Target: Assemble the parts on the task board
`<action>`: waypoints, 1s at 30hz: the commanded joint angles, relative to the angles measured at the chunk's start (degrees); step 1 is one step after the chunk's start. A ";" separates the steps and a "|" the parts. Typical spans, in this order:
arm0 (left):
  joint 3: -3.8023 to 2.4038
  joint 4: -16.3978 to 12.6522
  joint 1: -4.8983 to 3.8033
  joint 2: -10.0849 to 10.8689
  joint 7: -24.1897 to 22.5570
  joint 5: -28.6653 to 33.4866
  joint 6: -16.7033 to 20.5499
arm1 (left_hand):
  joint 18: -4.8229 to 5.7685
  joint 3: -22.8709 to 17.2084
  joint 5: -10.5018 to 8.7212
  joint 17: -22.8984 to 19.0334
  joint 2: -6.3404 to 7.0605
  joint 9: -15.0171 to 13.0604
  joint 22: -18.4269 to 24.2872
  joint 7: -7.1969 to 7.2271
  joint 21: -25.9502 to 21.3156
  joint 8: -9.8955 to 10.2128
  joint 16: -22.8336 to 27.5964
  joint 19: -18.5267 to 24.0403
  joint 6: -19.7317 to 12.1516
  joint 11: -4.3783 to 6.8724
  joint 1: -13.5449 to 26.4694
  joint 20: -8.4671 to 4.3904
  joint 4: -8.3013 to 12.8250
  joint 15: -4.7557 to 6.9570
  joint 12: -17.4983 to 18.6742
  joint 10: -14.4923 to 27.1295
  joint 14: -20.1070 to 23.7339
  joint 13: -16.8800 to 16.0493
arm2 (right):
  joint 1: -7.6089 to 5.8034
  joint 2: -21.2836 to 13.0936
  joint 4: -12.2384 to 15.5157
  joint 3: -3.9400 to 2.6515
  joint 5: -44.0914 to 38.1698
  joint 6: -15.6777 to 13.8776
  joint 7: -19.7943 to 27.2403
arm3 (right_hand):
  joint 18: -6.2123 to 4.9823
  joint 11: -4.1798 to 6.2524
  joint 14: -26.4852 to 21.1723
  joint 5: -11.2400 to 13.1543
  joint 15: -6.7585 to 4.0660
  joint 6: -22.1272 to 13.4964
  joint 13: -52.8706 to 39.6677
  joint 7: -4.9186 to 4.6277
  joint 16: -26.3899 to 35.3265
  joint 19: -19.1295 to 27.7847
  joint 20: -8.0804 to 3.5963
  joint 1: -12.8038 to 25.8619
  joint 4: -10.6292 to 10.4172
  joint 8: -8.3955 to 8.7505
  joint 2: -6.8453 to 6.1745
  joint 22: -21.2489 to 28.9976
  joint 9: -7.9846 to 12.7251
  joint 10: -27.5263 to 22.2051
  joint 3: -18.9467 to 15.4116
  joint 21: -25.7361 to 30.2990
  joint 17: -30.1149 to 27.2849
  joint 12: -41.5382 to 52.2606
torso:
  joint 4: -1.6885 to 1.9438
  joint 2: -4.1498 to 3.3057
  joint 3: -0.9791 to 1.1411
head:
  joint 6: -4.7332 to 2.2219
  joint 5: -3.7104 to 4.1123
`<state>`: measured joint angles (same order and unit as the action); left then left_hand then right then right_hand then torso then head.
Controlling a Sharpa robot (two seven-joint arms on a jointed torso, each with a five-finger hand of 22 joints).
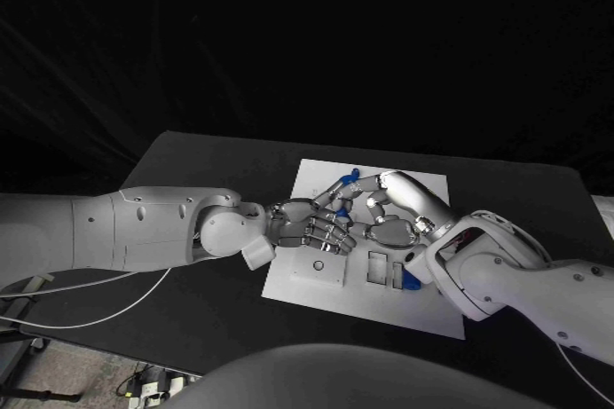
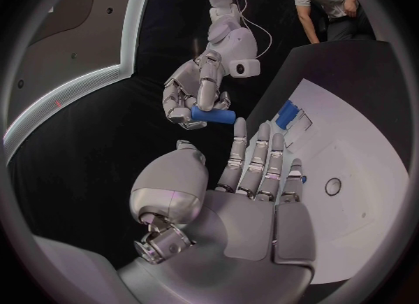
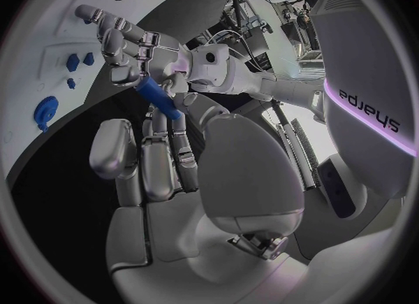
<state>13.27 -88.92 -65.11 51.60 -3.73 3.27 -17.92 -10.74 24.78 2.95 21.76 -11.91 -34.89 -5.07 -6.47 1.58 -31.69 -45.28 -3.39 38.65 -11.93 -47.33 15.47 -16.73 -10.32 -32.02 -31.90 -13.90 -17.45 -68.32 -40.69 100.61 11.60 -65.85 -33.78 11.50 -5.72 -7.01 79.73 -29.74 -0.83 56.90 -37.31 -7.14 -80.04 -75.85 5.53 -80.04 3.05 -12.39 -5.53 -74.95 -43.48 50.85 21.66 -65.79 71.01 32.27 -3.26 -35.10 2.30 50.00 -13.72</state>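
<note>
Risk: peg drops over the board.
I see right hand (image 2: 196, 91) pinching the blue peg (image 2: 214, 116) at one end, raised above the board (image 1: 320, 285), free end bare. Left hand (image 2: 253, 199) is flat, fingers apart, holding nothing, just beside it. If the hands bump, I expect the peg to tilt or slip out onto the seated parts (image 3: 45, 112).
</note>
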 commanded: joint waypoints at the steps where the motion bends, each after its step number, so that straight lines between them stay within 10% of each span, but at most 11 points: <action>1: -0.03 0.24 -0.02 -0.08 -1.24 -0.17 1.30 | 1.54 -0.15 -0.25 -0.40 0.74 3.12 0.13 1.98 -0.14 4.38 0.99 -0.03 -3.92 -0.76 -0.12 0.38 -0.06 -0.55 1.28 3.21 2.97 0.53 | 0.06 0.14 0.04 -0.01 0.02 0.82 -0.11 | 0.45 4.14 0.30 -0.33 0.05 -0.49 -0.11 0.08 -0.11 -0.20 -0.15 -0.74 0.04 -0.05 0.26 -8.18 -0.05 4.56 0.20 -0.10 -0.06 0.34 | -0.01 -0.02 0.01 | 0.00 0.15; 15: -0.03 0.46 0.00 -0.42 -2.21 0.95 0.98 | 2.53 -7.93 -0.30 -2.49 6.03 13.54 0.50 7.21 -0.24 15.38 3.31 0.16 -2.85 -0.74 3.06 -0.53 -0.19 -0.59 2.53 10.73 7.55 2.28 | 0.33 0.19 -0.12 0.00 0.33 1.30 -0.22 | 0.43 4.12 0.28 -0.37 0.06 -0.56 -0.09 0.05 -0.09 -0.14 -0.15 -0.86 0.05 -0.03 0.25 -8.16 -0.08 4.54 0.22 -0.05 -0.10 0.33 | -0.04 0.01 0.00 | 0.00 0.06; 23: -0.03 0.50 0.03 -0.53 -2.23 1.03 -0.27 | 2.62 -9.95 -0.26 -2.88 6.30 13.44 0.70 2.54 -0.30 11.28 3.14 0.30 10.61 -0.04 4.01 -0.87 -0.14 -0.15 0.21 10.15 6.48 1.99 | 0.41 0.12 -0.25 0.01 0.38 1.54 -0.40 | 0.42 4.08 0.25 -0.36 0.08 -0.66 -0.07 0.02 -0.06 -0.06 -0.15 -0.93 0.02 0.02 0.25 -8.14 -0.10 4.50 0.22 0.02 -0.15 0.30 | 0.00 -0.02 0.01 | 0.00 0.10; 30: -0.03 0.64 0.04 -0.44 -1.89 1.04 0.03 | 2.34 -10.23 -0.29 -2.96 6.35 13.12 0.71 1.61 -0.30 10.13 2.91 0.30 13.90 0.42 4.11 -0.86 -0.12 0.11 -0.55 10.13 6.19 1.96 | 0.47 -0.11 -0.22 0.01 0.39 1.68 -0.40 | 0.42 4.08 0.25 -0.36 0.08 -0.66 -0.07 0.02 -0.06 -0.06 -0.15 -0.93 0.02 0.02 0.25 -8.14 -0.10 4.50 0.22 0.02 -0.15 0.30 | -0.02 -0.01 0.01 | 0.00 0.07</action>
<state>13.21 -88.28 -65.11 51.14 -5.31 4.10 -17.72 -7.95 14.98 2.97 18.85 -5.71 -21.72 -4.36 -4.79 1.44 -21.31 -42.14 -3.07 52.22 -11.73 -43.70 14.69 -16.90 -10.21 -32.30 -21.72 -7.32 -15.43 -67.91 -40.66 100.46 11.61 -65.40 -32.89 11.25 -5.72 -7.02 79.73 -29.95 -0.83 56.51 -37.32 -7.13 -80.04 -75.84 5.53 -80.04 3.02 -12.39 -5.53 -74.93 -43.58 50.86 21.61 -65.78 70.91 32.36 -3.27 -35.10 2.30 50.00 -13.58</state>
